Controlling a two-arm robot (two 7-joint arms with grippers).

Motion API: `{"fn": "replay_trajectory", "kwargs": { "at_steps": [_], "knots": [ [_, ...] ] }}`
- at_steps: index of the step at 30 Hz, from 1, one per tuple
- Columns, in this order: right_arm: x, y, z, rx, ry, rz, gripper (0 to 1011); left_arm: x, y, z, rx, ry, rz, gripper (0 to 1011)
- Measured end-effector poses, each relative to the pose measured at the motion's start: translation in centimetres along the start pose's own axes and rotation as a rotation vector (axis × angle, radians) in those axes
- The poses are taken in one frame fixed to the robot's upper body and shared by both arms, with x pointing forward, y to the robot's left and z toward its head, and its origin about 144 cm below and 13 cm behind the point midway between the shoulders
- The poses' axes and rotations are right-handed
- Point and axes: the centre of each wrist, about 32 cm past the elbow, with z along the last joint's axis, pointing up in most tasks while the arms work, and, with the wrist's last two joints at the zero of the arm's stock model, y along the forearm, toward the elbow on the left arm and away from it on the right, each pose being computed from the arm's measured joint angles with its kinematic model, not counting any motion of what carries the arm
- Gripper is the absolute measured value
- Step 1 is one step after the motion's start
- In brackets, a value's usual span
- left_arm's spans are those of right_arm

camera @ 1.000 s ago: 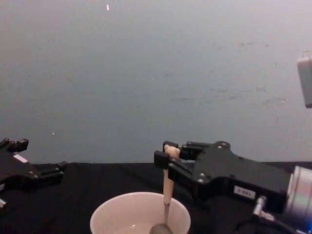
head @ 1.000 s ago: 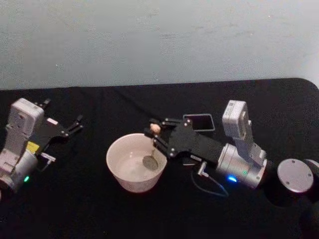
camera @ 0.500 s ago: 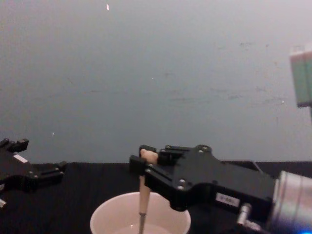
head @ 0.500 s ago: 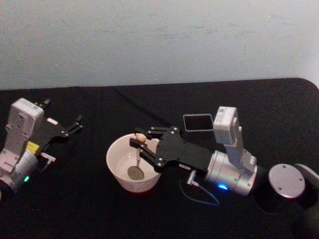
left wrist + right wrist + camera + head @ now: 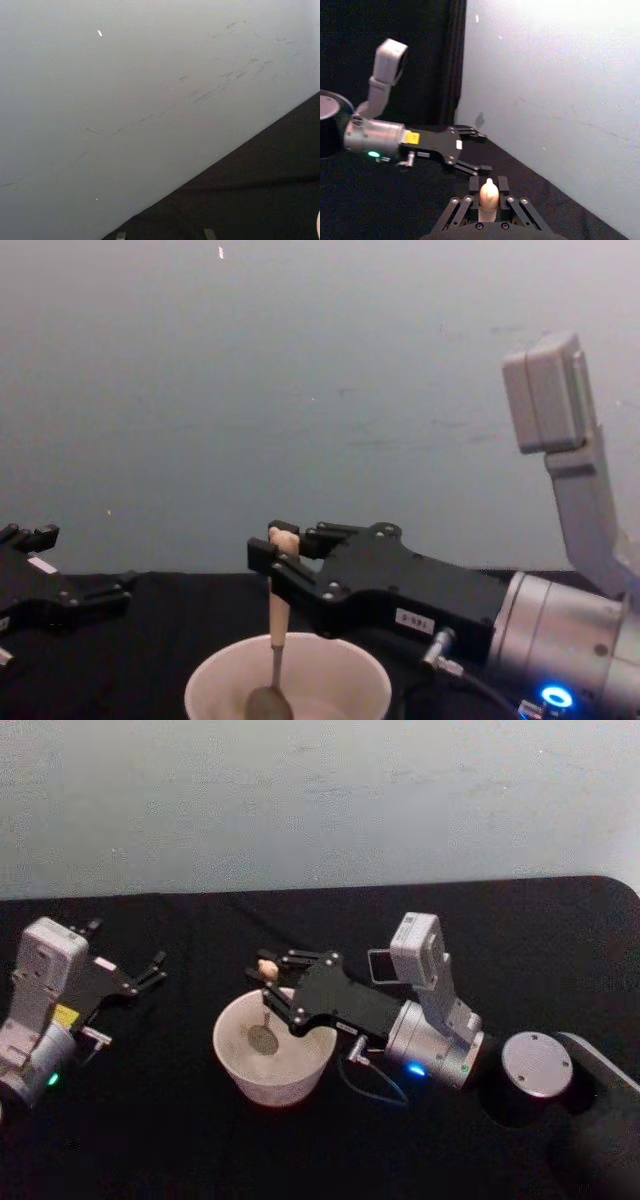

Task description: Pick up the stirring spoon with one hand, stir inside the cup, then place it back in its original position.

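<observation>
right gripper (image 5: 268, 982) sits over the back rim of the cup (image 5: 272, 1088), fingers (image 5: 258, 558) clamped on the top of the stirring spoon (image 5: 277, 625) handle, just under the bear head

- the right wrist view shows the same: beige bear head poking up between the two black fingers (image 5: 503, 186), gripper (image 5: 489, 194) pinched tight
- spoon (image 5: 266, 1008) hangs near upright with a slight tilt. The dark bowl is down inside the cup (image 5: 335, 675), about mid-cup. Can't tell if it touches the bottom
- cup stands on the black bench (image 5: 200, 1140), roughly centre, between the two arms
- dark grey square holder (image 5: 380, 966) is behind the cup on its right side, partly hidden by the grey wrist camera (image 5: 418, 950) on the right arm
- left gripper (image 5: 158, 968) is parked on the left of the bench, well apart from the cup. Its fingers are spread wide with nothing in them, and the right wrist view shows the same (image 5: 481, 151)

labels:
- white label (image 5: 412, 620) on the side of the right gripper, dark print too small to read
- yellow label (image 5: 66, 1016) on the left gripper body, unreadable
- small white sticker (image 5: 103, 963) near the left gripper's finger base, also unreadable

blue LED (image 5: 410, 1070) is lit on the right wrist, green LED (image 5: 52, 1080) on the left
</observation>
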Motion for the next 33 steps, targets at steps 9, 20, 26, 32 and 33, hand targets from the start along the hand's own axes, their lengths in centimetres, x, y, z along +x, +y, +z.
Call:
{"fn": "replay_trajectory", "kwargs": {
  "at_steps": [9, 20, 26, 32, 33],
  "knots": [
    [0.72, -0.06, -0.37, -0.017, -0.013, -0.031, 211, 0.00, 0.00, 0.00, 0.000, 0.000, 0.000, 1001],
    [0.93, -0.29, -0.37, -0.019, -0.017, -0.042, 211, 0.00, 0.00, 0.00, 0.000, 0.000, 0.000, 1001],
    [0.95, -0.36, -0.38, -0.019, -0.016, -0.040, 211, 0.00, 0.00, 0.00, 0.000, 0.000, 0.000, 1001],
    [0.91, -0.41, -0.35, -0.017, -0.016, -0.038, 211, 0.00, 0.00, 0.00, 0.000, 0.000, 0.000, 1001],
    [0.92, -0.41, -0.35, -0.017, -0.016, -0.038, 210, 0.00, 0.00, 0.00, 0.000, 0.000, 0.000, 1002]
  ]
}}
